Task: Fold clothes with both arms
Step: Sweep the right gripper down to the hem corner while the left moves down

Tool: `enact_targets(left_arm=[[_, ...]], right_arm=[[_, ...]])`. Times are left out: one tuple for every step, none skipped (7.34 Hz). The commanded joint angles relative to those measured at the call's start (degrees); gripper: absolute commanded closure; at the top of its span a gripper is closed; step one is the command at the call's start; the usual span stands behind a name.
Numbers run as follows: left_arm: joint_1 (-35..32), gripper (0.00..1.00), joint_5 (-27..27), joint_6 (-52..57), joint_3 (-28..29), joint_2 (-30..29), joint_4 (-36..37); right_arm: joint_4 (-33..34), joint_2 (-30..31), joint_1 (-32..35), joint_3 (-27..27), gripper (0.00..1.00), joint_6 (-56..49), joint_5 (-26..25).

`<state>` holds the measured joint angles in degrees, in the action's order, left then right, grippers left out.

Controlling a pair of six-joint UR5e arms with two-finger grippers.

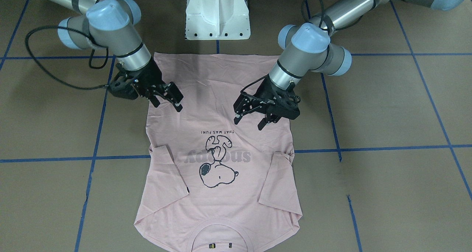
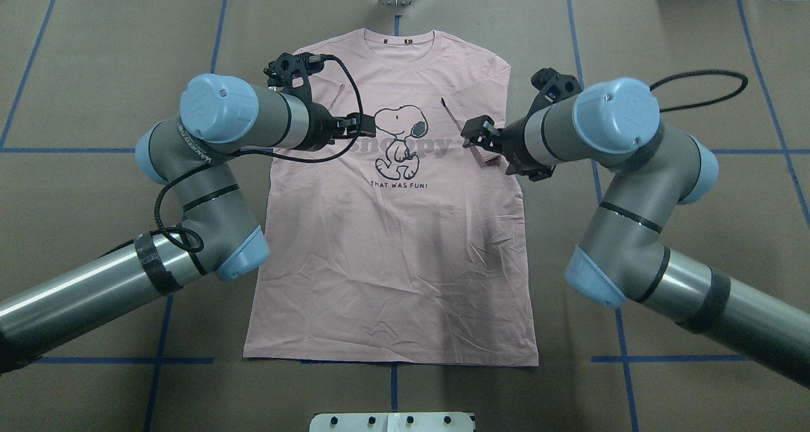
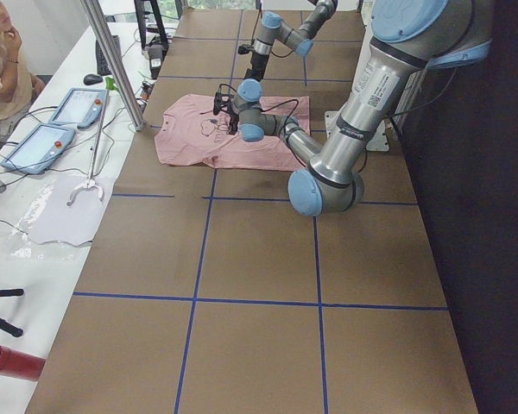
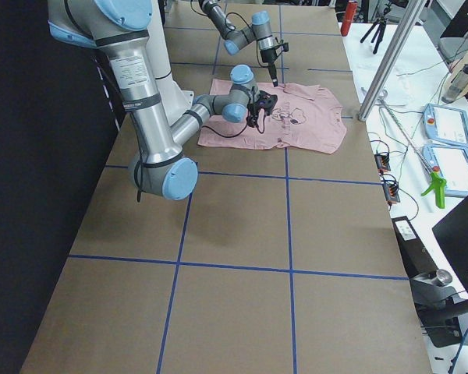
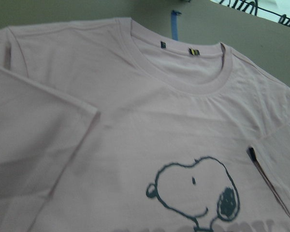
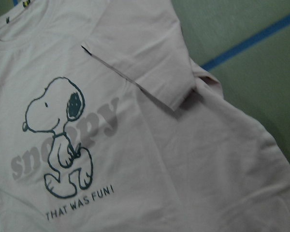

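Note:
The pale pink T-shirt (image 2: 392,261) lies flat and face up on the brown table, dog print and "snoopy" lettering showing, collar (image 2: 397,40) at the far edge. Both short sleeves (image 1: 169,172) (image 1: 276,182) are folded inward onto the front. My left gripper (image 1: 250,122) (image 2: 362,127) hovers open over the shirt's chest on my left side. My right gripper (image 1: 167,105) (image 2: 474,136) hovers open near the folded right sleeve. Neither holds cloth. The wrist views show the shirt (image 5: 135,121) (image 6: 174,169) and some of the table, with no fingers in view.
The white pedestal base (image 1: 217,16) stands just behind the shirt's hem. Blue tape lines (image 2: 95,150) grid the brown table. In the exterior left view a seated person (image 3: 0,69), tablets (image 3: 34,147) and a metal pole (image 3: 112,65) are beyond the far table edge.

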<state>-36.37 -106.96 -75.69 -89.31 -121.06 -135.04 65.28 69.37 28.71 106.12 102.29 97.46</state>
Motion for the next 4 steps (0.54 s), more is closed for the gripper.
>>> enact_targets(left_arm=[[-0.4, 0.17, -5.1, -0.2, -6.7, 6.2, 0.0], [-0.5, 0.17, -5.0, 0.1, -6.7, 6.3, 0.0], [-0.5, 0.17, -4.8, -0.1, -6.6, 6.3, 0.0], [-0.5, 0.17, -4.6, -0.1, -6.2, 6.3, 0.0]], right_arm=[[15.3, 3.5, -14.5, 11.2, 0.01, 9.3, -12.5], [19.4, 4.7, -17.8, 14.1, 0.10, 16.0, -13.3], [19.9, 6.9, -20.6, 14.9, 0.20, 19.7, -13.8], [19.8, 10.5, -22.1, 15.0, 0.27, 24.3, -14.0]])
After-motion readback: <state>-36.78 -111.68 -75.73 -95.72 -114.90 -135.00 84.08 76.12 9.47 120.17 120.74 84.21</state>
